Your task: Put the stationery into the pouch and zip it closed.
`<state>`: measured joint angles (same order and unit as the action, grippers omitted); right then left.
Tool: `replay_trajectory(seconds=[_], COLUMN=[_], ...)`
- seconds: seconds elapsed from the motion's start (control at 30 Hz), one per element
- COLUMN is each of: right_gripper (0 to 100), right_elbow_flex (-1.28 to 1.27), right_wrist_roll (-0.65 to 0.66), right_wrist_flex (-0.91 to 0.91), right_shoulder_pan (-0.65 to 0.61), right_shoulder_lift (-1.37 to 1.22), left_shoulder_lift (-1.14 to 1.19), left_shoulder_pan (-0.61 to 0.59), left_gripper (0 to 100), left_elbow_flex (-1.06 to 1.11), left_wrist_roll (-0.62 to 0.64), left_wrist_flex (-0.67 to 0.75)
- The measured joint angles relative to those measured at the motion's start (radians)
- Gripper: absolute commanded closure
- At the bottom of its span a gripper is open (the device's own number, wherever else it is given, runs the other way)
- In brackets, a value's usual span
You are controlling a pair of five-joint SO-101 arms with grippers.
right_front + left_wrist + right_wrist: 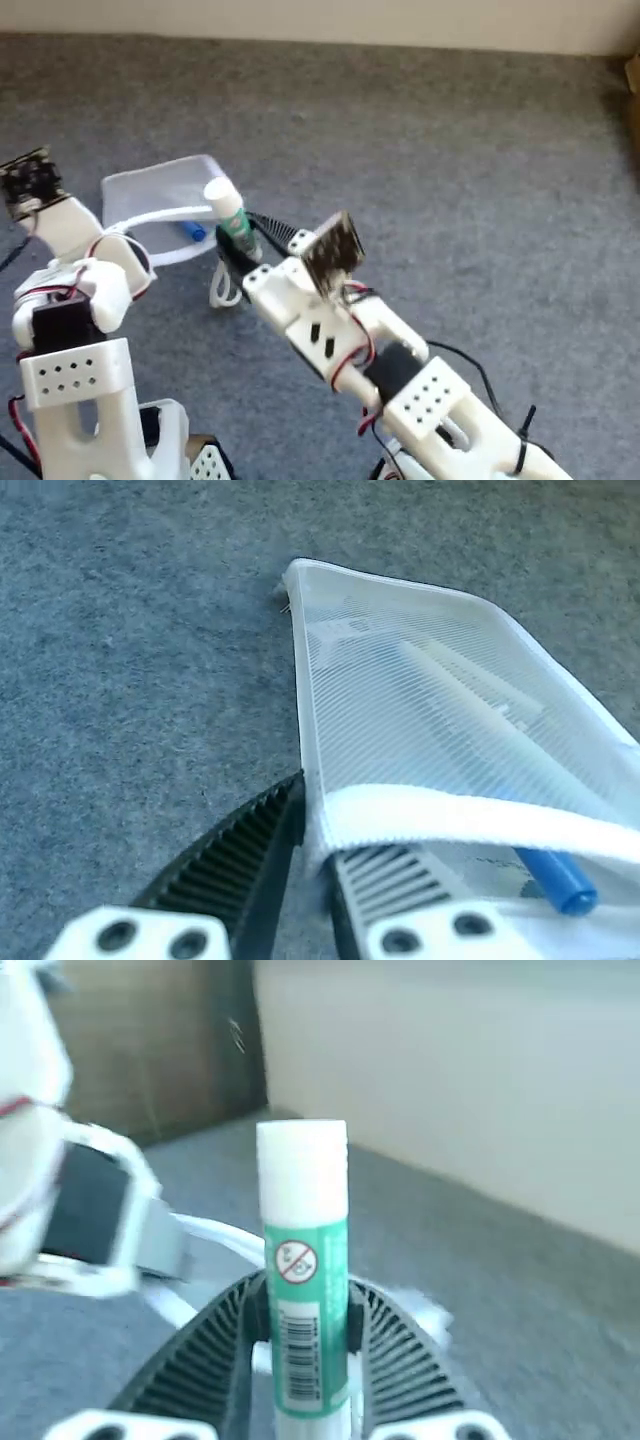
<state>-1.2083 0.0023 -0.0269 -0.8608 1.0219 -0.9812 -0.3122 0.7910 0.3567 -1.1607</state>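
Grey carpet (450, 130) | left hand (316, 825): mesh pouch (420, 700) | right hand (305, 1305): glue stick (302, 1185)

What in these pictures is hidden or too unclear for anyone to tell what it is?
- Left wrist view: pale long shapes inside the translucent white mesh pouch, veiled by the mesh; unidentifiable.
- Left wrist view: the blue pen, mostly under the pouch's white band.
- Right wrist view: the base of the green-and-white glue stick, cut off by the picture edge.
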Motion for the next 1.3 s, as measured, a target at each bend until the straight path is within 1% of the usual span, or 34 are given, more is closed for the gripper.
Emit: replay_trajectory(seconds=[0.1,0.23,0.4,0.57,0.73,0.9,1.13,1.23,1.3], right_gripper=[99.5,99.5,99.5,99.5,99.5,99.5,99.5,99.5,99.5], right_elbow_flex=[-0.061,-0.091,-0.091,-0.091,-0.091,-0.091,-0.091,-0.091,-0.089], right_wrist_roll=[0.0,0.0,0.0,0.0,0.0,0.0,0.0,0.0,0.0], right_wrist_flex=[-0.086,-0.169,-0.206,-0.207,-0.207,-0.207,-0.207,-0.21,-0.264], right_shoulder_pan=[-0.057,-0.104,-0.149,-0.147,-0.12,-0.106,-0.043,-0.025,-0.018], right_shoulder_lift=[0.051,0.084,0.087,0.087,0.087,0.087,0.086,0.021,-0.06], left_shoulder_lift=[0.0,0.0,0.0,0.0,0.0,0.0,0.0,0.0,0.002], left_shoulder_pan=[0.032,0.04,0.094,0.132,0.149,0.206,0.221,0.221,0.221], left_gripper=[99,99,99,99,99,99,99,99,99], left_elbow_flex=[0.0,0.0,0.0,-0.015,-0.097,-0.135,-0.163,-0.181,-0.183], left_wrist_roll=[0.0,-0.023,-0.043,-0.043,-0.075,-0.086,-0.086,-0.086,-0.086], left_wrist_flex=[0.0,0.0,0.0,-0.008,-0.091,-0.117,-0.138,-0.155,-0.158])
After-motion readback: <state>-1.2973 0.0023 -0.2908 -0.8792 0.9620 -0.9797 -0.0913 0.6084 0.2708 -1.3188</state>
